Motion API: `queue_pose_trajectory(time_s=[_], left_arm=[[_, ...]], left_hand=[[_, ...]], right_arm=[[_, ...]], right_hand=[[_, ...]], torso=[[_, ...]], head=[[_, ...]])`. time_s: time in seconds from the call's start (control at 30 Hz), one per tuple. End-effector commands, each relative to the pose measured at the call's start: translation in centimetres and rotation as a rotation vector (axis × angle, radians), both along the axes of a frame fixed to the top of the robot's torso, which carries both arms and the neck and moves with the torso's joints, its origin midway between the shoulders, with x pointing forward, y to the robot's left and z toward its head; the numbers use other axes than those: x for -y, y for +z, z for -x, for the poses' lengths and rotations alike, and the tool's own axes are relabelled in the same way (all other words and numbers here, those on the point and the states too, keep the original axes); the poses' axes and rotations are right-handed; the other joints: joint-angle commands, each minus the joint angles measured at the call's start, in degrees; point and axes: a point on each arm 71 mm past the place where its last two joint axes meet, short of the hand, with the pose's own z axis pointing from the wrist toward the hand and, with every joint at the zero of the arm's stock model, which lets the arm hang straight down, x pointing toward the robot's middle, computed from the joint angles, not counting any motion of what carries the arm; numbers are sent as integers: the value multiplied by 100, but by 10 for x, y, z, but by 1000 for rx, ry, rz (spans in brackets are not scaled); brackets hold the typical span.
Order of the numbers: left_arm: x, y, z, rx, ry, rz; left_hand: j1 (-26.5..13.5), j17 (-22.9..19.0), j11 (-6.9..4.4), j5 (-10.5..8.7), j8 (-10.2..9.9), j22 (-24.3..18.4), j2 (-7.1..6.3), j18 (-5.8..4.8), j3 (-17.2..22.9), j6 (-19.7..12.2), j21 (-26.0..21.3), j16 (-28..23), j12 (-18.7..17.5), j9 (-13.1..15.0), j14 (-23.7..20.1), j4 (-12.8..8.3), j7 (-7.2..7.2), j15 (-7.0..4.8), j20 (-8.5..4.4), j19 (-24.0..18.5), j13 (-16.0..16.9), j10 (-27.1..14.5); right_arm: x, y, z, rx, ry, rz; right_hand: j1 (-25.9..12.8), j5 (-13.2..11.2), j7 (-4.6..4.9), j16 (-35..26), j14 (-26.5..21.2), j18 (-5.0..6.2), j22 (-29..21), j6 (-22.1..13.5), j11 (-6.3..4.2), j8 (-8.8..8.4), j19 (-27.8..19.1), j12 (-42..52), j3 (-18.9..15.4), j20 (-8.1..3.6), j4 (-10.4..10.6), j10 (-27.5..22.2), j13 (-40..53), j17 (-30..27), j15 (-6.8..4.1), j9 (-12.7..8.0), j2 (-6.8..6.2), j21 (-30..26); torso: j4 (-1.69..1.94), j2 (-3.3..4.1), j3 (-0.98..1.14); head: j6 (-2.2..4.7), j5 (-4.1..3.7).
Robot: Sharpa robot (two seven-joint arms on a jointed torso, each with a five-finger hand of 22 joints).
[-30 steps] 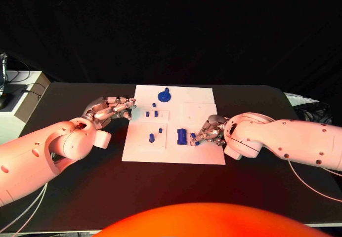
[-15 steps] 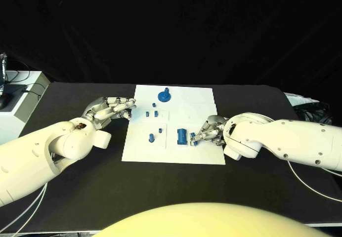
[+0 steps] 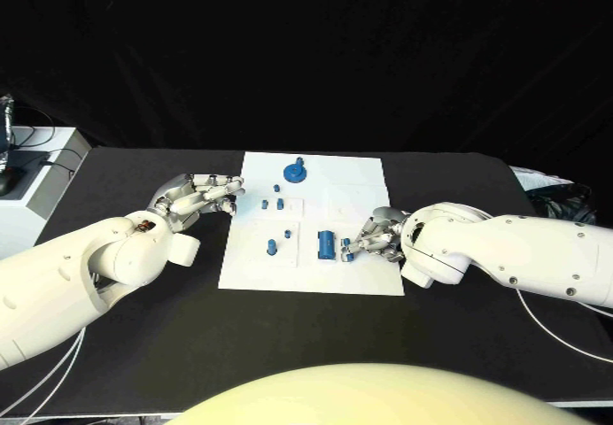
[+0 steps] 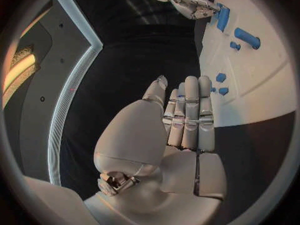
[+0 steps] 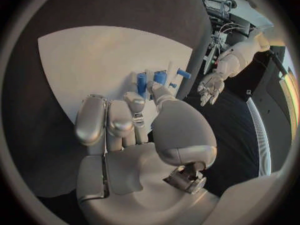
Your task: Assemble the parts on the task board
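The white task board (image 3: 352, 199) lies mid-table with several blue parts on it: a round knob (image 3: 295, 171) at the far end, small pegs (image 3: 272, 204) and a long block (image 3: 327, 244) nearer me. My right hand (image 3: 377, 235) hovers over the board's right side, and its thumb and a finger pinch a small blue part (image 3: 346, 249) just beside the long block; the same part (image 5: 160, 77) shows at the fingertips of that hand (image 5: 134, 120). My left hand (image 3: 198, 195) hovers off the board's left edge, fingers side by side (image 4: 187, 115), holding nothing.
A pale box (image 3: 32, 168) with cables stands off the table's far left corner. Bare black table (image 3: 306, 336) stretches between the board and me, and more lies right of the board (image 3: 447, 181).
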Motion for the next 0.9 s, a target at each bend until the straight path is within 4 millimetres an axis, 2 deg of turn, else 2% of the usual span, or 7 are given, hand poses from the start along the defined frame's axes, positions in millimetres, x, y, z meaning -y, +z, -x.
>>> queue_pose_trajectory(time_s=[0.03, 0.1, 0.17, 0.27, 0.4, 0.6, 0.9], left_arm=[[3, 1, 0, 1, -17, 16], [3, 1, 0, 1, -17, 16], [3, 0, 0, 0, -16, 15], [3, 0, 0, 0, -16, 15], [2, 0, 0, 0, -15, 15], [2, 0, 0, -1, -14, 14], [2, 0, 0, -1, -14, 14]], left_hand=[[-61, -7, 9, -11, 32, 4, -12, 84, 21, -56, -19, -24, 37, 5, -1, 25, 2, 23, 10, 42, -7, -29], [-61, -7, 9, -11, 32, 4, -12, 84, 21, -56, -19, -24, 37, 5, -1, 25, 2, 23, 10, 42, -7, -29], [-61, -7, 9, -11, 32, 4, -12, 84, 21, -56, -19, -24, 37, 5, -1, 25, 2, 23, 10, 42, -7, -29], [-61, -7, 9, -11, 32, 4, -12, 84, 21, -56, -19, -24, 37, 5, -1, 25, 2, 23, 10, 42, -7, -29], [-61, -7, 9, -11, 32, 4, -12, 84, 21, -56, -19, -24, 37, 5, -1, 25, 2, 23, 10, 42, -7, -29], [-61, -7, 9, -11, 32, 4, -12, 84, 21, -56, -19, -24, 37, 5, -1, 25, 2, 23, 10, 42, -7, -29], [-61, -7, 9, -11, 32, 4, -12, 84, 21, -56, -19, -24, 37, 5, -1, 25, 2, 23, 10, 42, -7, -29]], right_arm=[[-3, 0, 0, 3, 16, -11], [-2, 0, 0, 7, 14, -12], [-2, 0, 0, 10, 13, -14], [-2, 1, 0, 14, 12, -16], [-3, 1, -1, 18, 12, -19], [-3, 1, -1, 25, 10, -23], [-1, 3, 0, 41, 13, -35]], right_hand=[[-71, -26, 16, -12, -2, -49, 798, 46, -18, -32, -7, 23, -32, 4, 48, -26, 7, -4, -8, -11, -20, -21], [-109, 10, 23, -16, -2, -47, 796, 46, -13, -31, -10, 18, -109, 7, 94, -27, 5, -9, -3, -19, -57, -30], [-146, 263, 29, -23, -2, -46, 794, 52, -8, -28, -13, 10, -296, 11, 124, -29, 2, -18, -2, -20, -63, -36], [-105, 153, 31, -24, -2, -42, 796, 40, -3, -32, -9, 11, -671, 16, 181, -30, 1, -22, 5, -29, 13, -33], [-49, 67, 39, -37, -3, -39, 792, 30, 3, -32, -14, 1, -896, 21, 263, -37, -7, -39, 9, -38, 53, -51], [29, -25, 44, -36, -5, -35, 790, 18, 8, -26, -13, 2, -1090, 25, 411, -49, -11, -41, 10, -29, 51, -62], [66, -77, 47, -32, -3, -35, 790, 16, 9, -30, -14, -3, -1121, 25, 404, -46, -19, -36, 12, -28, 35, -66]], torso=[[0, -1, 2], [1, 0, 1], [0, 0, 1], [0, 3, 0], [1, -2, -1], [1, 0, 0], [3, 0, 3]], head=[[1, -2], [1, -1], [1, 3], [1, 2], [1, 2], [1, 0], [1, -1]])
